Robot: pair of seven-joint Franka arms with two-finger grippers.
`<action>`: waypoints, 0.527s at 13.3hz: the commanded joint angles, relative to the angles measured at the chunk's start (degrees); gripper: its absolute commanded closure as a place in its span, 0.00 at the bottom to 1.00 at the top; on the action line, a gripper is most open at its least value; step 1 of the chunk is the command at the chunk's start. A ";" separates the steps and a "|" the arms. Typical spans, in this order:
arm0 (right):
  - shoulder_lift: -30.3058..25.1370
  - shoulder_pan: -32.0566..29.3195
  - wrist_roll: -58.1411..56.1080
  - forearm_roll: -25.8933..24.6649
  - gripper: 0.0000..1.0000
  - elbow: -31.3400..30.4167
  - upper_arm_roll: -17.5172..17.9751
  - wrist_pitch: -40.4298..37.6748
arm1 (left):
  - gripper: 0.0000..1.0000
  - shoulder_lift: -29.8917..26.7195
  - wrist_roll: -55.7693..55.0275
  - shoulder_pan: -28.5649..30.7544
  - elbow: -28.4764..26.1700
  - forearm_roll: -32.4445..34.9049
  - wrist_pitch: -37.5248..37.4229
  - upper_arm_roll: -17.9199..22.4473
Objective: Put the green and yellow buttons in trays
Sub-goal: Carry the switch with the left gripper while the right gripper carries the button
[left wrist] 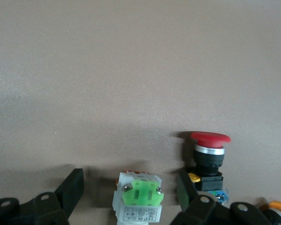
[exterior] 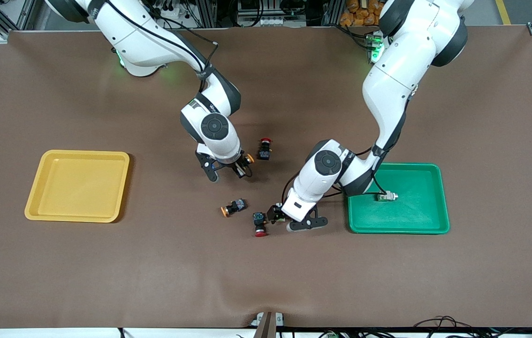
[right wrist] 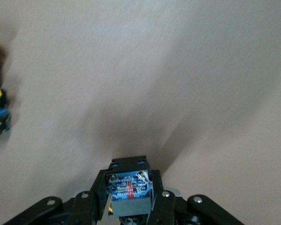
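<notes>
A red-capped switch lies lowest on the table, near the green tray toward the left arm's end. Just beside the red-capped switch, closer to the tray, my left gripper is down at the table. Its fingers stand apart on either side of a whitish switch with a green plate, with a gap showing on each side. I judge this straddle to be the set-up for closing on the body while leaving the red-capped neighbour alone.

One green switch already rests inside the green tray. My right gripper is well apart from that tray, toward the right arm's end, and clamped on a black-bodied switch. The grip across the flat sides should keep it from rolling.

A second orange-capped switch lies loose, nearer the camera than the right gripper. Another red-capped switch lies beside that gripper. The yellow tray, farthest from the green tray, holds nothing.

Only the front view shows the held switch's orange cap and both trays. Only the left wrist view shows the green-plated switch plainly between my fingers. Only the right wrist view shows the pads pressing the held body.
</notes>
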 commanded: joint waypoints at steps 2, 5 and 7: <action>-6.58 -4.10 -9.66 -1.37 1.00 -0.30 0.50 -11.99 | 0.18 1.03 0.57 -1.58 1.34 0.50 0.20 0.74; -11.50 -7.52 -19.31 -1.28 1.00 -0.82 0.06 -17.54 | 0.27 1.56 0.48 -1.67 1.25 0.50 0.20 0.74; -13.79 -10.33 -25.82 -1.19 1.00 -1.17 -0.20 -20.80 | 0.87 1.82 0.58 -1.67 1.25 0.59 0.20 0.74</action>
